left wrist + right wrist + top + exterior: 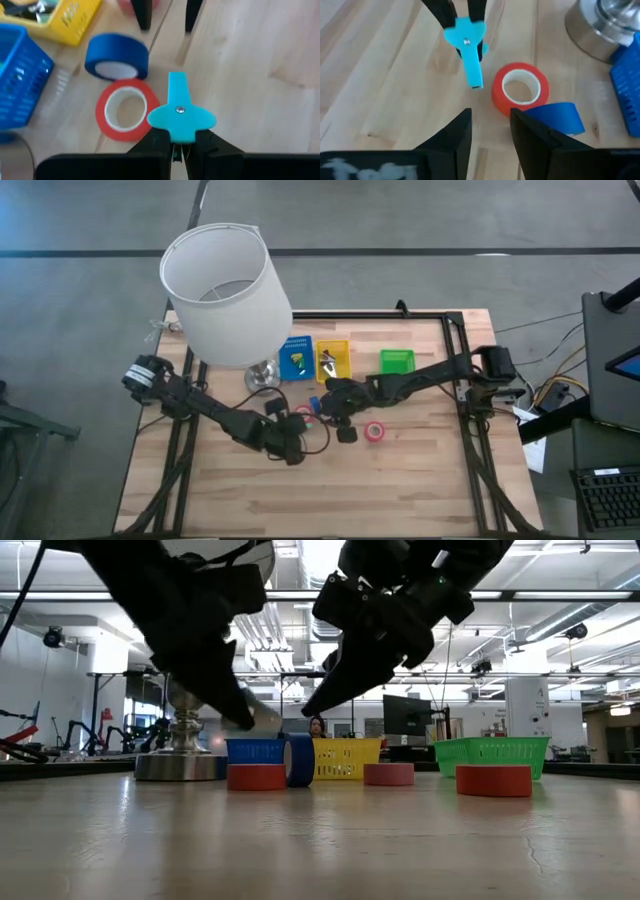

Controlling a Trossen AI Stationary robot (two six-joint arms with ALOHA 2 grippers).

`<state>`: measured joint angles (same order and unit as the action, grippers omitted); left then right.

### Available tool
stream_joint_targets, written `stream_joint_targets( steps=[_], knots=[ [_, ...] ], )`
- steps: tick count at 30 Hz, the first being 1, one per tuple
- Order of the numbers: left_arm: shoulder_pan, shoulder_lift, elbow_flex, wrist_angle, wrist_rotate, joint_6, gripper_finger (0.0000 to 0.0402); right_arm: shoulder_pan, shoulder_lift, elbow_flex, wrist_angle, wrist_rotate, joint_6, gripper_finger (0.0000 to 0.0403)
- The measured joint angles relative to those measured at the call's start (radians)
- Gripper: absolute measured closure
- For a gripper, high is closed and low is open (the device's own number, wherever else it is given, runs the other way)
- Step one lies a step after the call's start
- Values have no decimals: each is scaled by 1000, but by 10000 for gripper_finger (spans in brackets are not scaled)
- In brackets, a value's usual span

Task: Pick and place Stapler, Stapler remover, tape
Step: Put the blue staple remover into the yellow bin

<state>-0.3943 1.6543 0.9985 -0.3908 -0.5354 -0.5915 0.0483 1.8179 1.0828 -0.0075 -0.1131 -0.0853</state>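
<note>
My left gripper [175,147] [297,442] is shut on a small turquoise plastic piece [177,112] at mid-table. My right gripper [490,125] [338,416] is open and faces it from the right, its fingers above the bare wood. A red tape roll [125,116] [520,90] lies flat between them, and a blue tape roll [117,57] leans beside it. A second red roll [375,431] lies to the right. The low view shows a third red roll [389,774]. A silvery claw-like piece [325,363] lies in the yellow tray [340,348]. My left gripper pinches the turquoise piece between its two fingers at the wide winged end [172,134]. The narrow end [176,80] points straight ahead, away from the fingers. In the right wrist view the piece [467,42] hangs clear above the wood.
A lamp with a white shade [225,290] stands on a metal base [605,25] at the far left. A blue tray [296,358], the yellow tray and a green tray [397,361] sit in a row along the far side. The near half of the table [330,490] is bare wood.
</note>
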Motion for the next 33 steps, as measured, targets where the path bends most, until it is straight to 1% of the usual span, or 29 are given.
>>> stream_joint_targets(
  steps=[6, 13, 18, 22, 27, 30, 33],
  knots=[
    [2, 0, 2, 95, -48, 49, 365, 5, 12, 9, 2, 0, -1, 269],
    [12, 0, 2, 139, -94, 74, 376, 8, 10, 10, 32, -1, -4, 269],
    [19, 0, 2, 176, -103, 78, 368, 9, 10, 10, 51, -2, -9, 274],
    [18, 0, 1, 200, -105, 101, 367, 9, 10, 10, 48, -4, -24, 296],
    [20, 0, -4, 204, -107, 99, 369, 9, 10, 10, 43, -3, -22, 344],
    [20, -1, -4, 204, -103, 94, 358, 9, 10, 10, 41, -3, -34, 367],
    [19, -1, -4, 204, -99, 96, 343, 13, 10, 10, 39, -3, -38, 373]
  ],
)
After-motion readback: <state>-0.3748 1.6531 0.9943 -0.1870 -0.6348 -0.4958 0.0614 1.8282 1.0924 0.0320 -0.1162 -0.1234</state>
